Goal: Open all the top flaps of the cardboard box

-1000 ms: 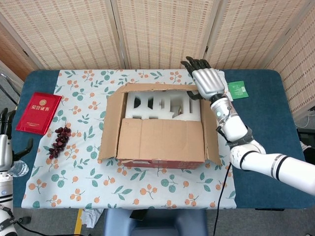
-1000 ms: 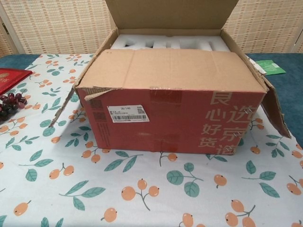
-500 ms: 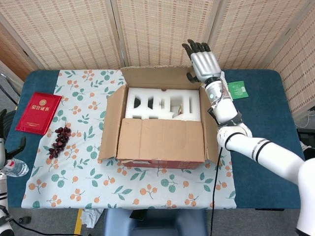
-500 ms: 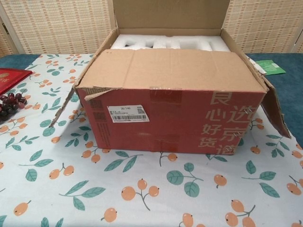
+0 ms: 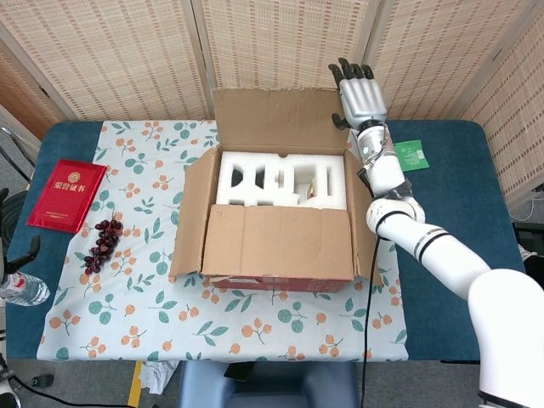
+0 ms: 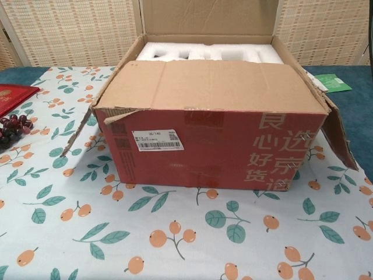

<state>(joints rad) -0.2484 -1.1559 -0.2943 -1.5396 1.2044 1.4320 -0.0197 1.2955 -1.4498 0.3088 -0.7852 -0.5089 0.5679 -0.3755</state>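
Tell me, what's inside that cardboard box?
White foam packing with cut-out slots fills the back of the cardboard box. Something small shows in one slot, too small to identify. The front flap is down, covering the front half, so nothing there can be seen.

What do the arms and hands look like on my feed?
The right arm is glossy white with black bands at the joints; a thin black cable hangs beneath it. The right hand has a silver-grey metal back and black fingers. The left hand barely shows at the frame edge: dark fingers only.
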